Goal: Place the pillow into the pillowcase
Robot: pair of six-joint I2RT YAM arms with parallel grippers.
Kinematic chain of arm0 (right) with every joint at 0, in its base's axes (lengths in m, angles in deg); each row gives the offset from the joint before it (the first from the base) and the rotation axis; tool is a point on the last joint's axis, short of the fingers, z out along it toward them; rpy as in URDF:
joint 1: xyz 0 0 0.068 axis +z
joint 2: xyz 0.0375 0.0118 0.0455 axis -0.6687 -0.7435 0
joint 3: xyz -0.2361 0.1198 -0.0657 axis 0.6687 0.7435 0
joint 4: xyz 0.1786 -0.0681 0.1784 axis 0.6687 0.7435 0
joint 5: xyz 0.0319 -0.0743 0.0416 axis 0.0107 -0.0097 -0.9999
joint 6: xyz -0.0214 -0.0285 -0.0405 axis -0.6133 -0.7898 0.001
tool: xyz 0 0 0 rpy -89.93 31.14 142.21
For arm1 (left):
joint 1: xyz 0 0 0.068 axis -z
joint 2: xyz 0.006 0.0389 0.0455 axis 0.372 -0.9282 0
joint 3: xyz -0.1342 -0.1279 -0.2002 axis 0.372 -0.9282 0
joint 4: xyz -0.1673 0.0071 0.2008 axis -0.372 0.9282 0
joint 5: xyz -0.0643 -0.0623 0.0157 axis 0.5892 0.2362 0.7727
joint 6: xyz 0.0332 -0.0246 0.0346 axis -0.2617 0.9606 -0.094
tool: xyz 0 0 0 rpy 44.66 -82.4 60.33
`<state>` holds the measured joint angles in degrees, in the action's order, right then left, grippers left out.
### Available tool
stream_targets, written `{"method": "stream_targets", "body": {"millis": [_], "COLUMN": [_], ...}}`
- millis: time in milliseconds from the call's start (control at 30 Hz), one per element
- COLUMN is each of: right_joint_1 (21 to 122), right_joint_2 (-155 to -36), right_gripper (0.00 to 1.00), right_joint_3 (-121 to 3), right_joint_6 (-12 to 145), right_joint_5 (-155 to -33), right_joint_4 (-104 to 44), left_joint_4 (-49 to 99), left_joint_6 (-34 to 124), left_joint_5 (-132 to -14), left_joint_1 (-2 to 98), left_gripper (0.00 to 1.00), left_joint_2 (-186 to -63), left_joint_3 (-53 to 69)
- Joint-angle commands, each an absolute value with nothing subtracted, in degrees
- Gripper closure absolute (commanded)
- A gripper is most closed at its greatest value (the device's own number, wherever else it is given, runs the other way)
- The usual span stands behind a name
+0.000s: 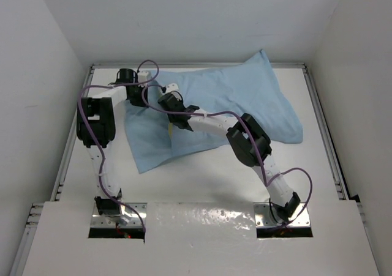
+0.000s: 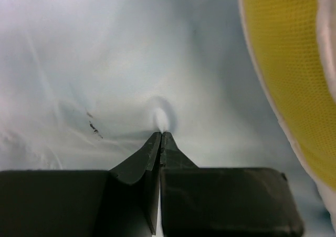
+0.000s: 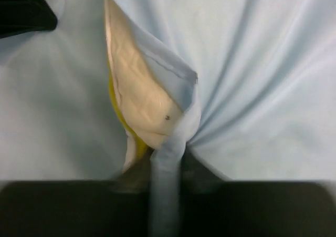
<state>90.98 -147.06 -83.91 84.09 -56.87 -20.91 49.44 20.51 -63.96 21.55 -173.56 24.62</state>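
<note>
White table (image 1: 202, 178) boxed in by plain white walls (image 1: 196, 19).

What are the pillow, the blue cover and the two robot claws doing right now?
pillow: mostly inside the pillowcase, a cream corner with yellow trim peeking out of the opening.
pillowcase: spread out, light blue side up, wrinkled, pinched by both grippers.
left gripper: shut, pinching a small pucker of the pillowcase.
right gripper: shut on the pillowcase hem at the opening.
</note>
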Motion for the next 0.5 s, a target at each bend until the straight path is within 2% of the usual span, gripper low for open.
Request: {"method": "stream_targets", "body": {"millis": [0, 133, 267, 400, 467], "right_joint_1": [88.2, 82.4, 74.1, 71.1, 72.5], "right_joint_2": [-150.0, -139.2, -125.7, -121.8, -122.8], "right_gripper": [1.00, 1.00, 1.00, 1.00, 1.00], "right_joint_3": [-83.2, -68.0, -58.4, -56.6, -59.6], "right_joint_6": [91.1, 94.9, 98.4, 97.8, 96.1], "right_joint_5": [-55.0, -62.4, -72.9, -85.3, -92.9], "right_joint_4": [-10.8, -21.1, -33.6, -40.5, -39.5], "left_joint_4": [53.6, 54.4, 55.2, 55.2, 56.1], "left_joint_6": [20.8, 19.0, 15.6, 10.6, 9.4], "left_joint_5": [-57.7, -53.2, -57.5, -69.7, -69.3], "left_joint_1": [19.8, 16.9, 13.6, 10.9, 11.3], "left_gripper": [1.00, 1.00, 1.00, 1.00, 1.00], "left_joint_2": [-177.2, -171.5, -166.7, -166.8, -166.6], "left_joint_3": [23.9, 24.1, 24.9, 24.4, 23.8]}}
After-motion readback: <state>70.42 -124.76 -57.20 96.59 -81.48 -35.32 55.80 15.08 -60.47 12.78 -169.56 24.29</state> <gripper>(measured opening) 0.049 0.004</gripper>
